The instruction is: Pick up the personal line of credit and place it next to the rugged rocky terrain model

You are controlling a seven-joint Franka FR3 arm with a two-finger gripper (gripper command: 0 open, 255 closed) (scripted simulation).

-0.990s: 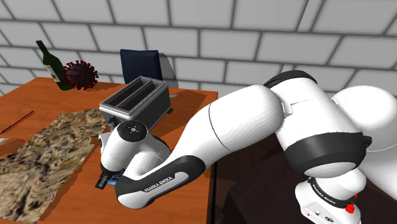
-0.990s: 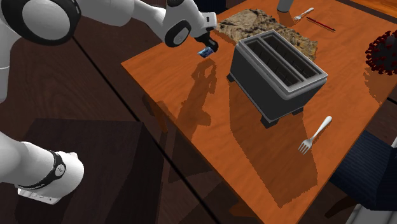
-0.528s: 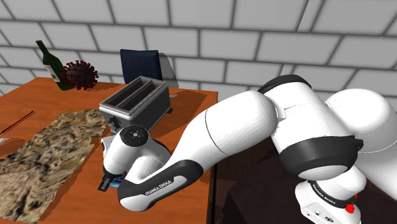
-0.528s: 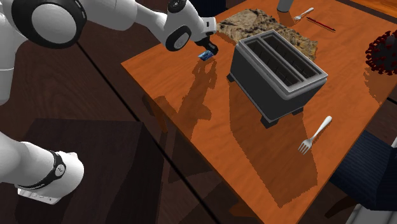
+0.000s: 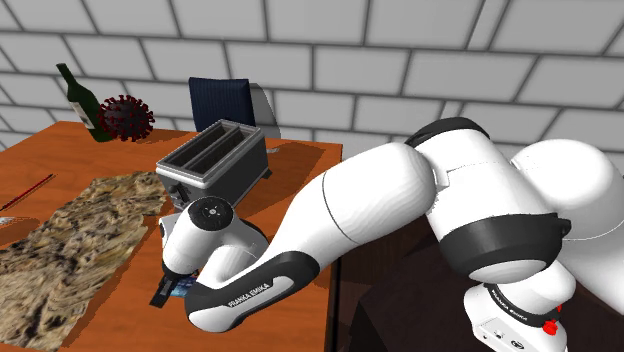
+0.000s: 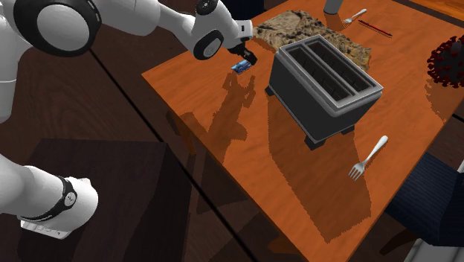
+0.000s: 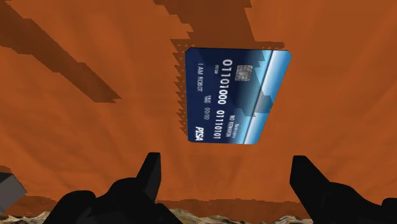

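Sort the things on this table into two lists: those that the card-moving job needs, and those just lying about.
Belongs to the job:
blue credit card
rocky terrain model
gripper

Just lying about:
toaster
green bottle
red spiky ball
fork

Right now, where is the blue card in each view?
Shoulder view: blue card under the gripper, beside the terrain model.
Second exterior view: card under the gripper, near the toaster.
Wrist view: card flat on the table, beyond the fingers.
Shared landmark: terrain model.
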